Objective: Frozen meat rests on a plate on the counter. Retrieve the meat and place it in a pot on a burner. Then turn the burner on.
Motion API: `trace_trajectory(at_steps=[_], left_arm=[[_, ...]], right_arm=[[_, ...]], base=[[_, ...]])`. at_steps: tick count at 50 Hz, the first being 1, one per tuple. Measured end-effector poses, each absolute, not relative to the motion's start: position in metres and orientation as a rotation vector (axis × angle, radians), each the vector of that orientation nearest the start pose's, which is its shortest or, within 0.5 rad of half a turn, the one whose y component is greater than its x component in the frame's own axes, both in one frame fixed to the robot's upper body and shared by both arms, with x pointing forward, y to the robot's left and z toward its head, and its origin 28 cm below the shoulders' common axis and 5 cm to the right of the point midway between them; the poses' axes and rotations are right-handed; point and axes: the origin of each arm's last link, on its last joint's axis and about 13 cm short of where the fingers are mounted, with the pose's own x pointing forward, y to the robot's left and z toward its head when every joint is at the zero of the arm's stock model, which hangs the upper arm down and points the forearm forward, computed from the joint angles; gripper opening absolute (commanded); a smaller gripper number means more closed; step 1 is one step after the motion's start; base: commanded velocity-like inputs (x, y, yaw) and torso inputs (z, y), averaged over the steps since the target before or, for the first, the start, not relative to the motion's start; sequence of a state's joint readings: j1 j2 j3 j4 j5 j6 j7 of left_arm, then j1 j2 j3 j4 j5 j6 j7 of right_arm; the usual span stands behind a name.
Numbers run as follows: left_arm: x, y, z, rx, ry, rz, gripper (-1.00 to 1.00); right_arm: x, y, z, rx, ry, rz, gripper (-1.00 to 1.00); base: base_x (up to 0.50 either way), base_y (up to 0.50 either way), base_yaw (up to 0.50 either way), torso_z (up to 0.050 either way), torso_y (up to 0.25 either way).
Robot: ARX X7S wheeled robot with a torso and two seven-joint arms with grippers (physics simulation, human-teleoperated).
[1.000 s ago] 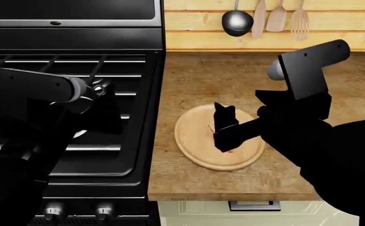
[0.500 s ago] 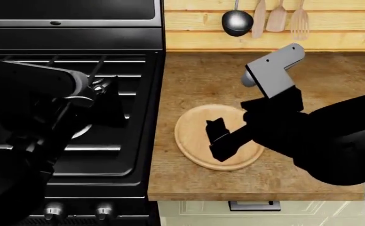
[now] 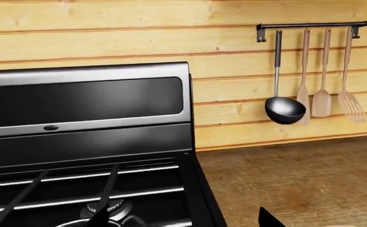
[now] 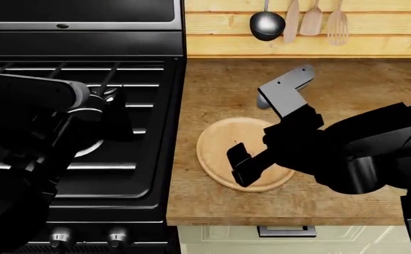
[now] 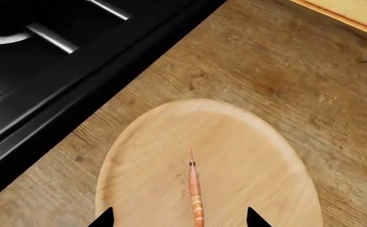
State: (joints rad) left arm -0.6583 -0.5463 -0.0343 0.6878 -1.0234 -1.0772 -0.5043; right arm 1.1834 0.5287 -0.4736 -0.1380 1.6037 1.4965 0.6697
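The meat (image 5: 195, 189), a thin orange-red striped strip, lies on the round tan wooden plate (image 5: 253, 142) on the brown counter (image 5: 278, 61). My right gripper (image 5: 179, 220) hovers over the plate, open, with the meat's near end lying between its dark fingertips (image 5: 104, 218). In the head view the right gripper (image 4: 239, 164) covers the plate's (image 4: 216, 135) near half. My left gripper (image 4: 117, 119) hangs above the black stove, open and holding nothing, with the silvery-rimmed pot (image 3: 115, 208) below it. The left arm covers much of the stove, and the pot is only partly in view.
Black grate bars (image 4: 142, 84) cross the stove top, and knobs (image 4: 118, 235) sit on its front panel. A ladle (image 3: 284, 109) and wooden spatulas (image 3: 322, 101) hang on the plank wall behind the counter. The stove's raised back panel (image 3: 83, 101) stands behind the burners.
My right arm has swung left and its gripper has slid toward the plate's near edge. The left arm has barely shifted over the stove.
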Motion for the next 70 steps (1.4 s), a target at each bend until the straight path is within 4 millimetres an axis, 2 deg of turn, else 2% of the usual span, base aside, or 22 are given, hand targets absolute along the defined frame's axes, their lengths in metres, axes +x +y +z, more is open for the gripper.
trace_trajectory(at_steps=[34, 70], left_arm=[[0.236, 0.251, 0.228, 0.038, -0.102, -0.122, 1.00], [0.238, 0.252, 0.221, 0.035, -0.088, -0.112, 1.00]], right_arm=[[0.286, -0.109, 0.238, -0.315, 0.633, 0.500, 1.00], [0.296, -0.111, 0.218, -0.328, 0.685, 0.489, 1.00]], base=[[0.00, 0.00, 0.00, 0.000, 0.000], [0.00, 0.00, 0.00, 0.000, 0.000]])
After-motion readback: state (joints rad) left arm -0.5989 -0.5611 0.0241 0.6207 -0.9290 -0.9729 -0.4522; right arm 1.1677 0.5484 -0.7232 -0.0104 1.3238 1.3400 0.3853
